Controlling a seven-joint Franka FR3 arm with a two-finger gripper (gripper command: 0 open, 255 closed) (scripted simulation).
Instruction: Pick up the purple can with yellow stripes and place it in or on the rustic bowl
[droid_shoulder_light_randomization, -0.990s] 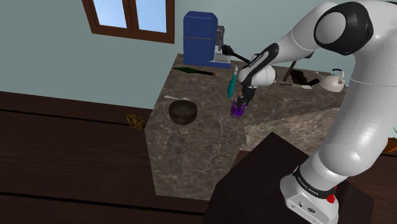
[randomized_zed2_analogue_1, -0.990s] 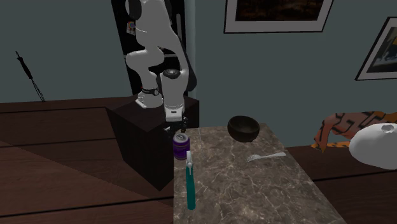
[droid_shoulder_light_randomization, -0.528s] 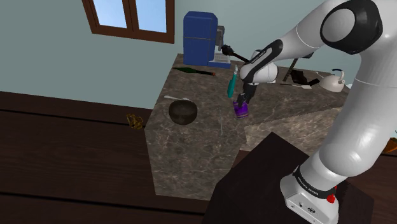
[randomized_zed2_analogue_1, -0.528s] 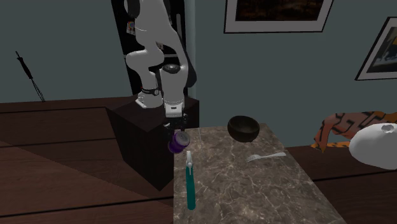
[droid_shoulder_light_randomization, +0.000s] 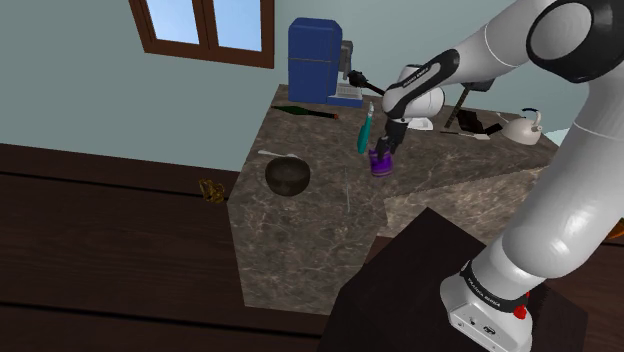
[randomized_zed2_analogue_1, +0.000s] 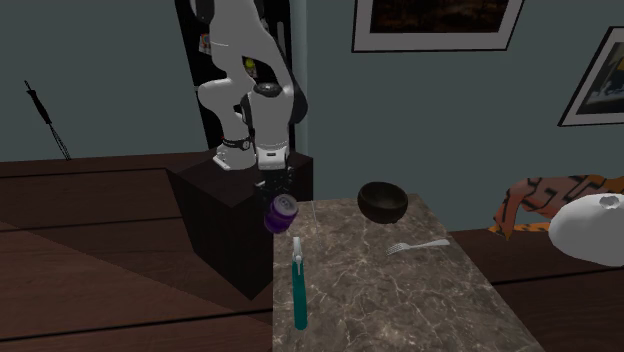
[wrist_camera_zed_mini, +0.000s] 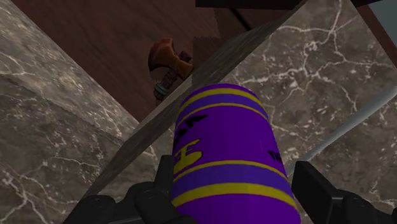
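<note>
No legible text
We cannot read the yellow marks on the purple can (wrist_camera_zed_mini: 229, 153) or the print on the arm's base (droid_shoulder_light_randomization: 487, 297).

Purple yellow-striped can (droid_shoulder_light_randomization: 380, 161) tilted, above counter (droid_shoulder_light_randomization: 300, 245); dark bowl (droid_shoulder_light_randomization: 287, 176) upright.

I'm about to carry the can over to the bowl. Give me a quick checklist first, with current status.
1. Grasp: gripper shut on purple can: ok.
2. Lift: purple can off the marble counter: ok.
3. Pose: purple can upright: not ok, tilted.
4. Target: bowl upright and empty: ok.
5. Path: marble counter between purple can and bowl bare: ok; teal tool lies aside.
</note>
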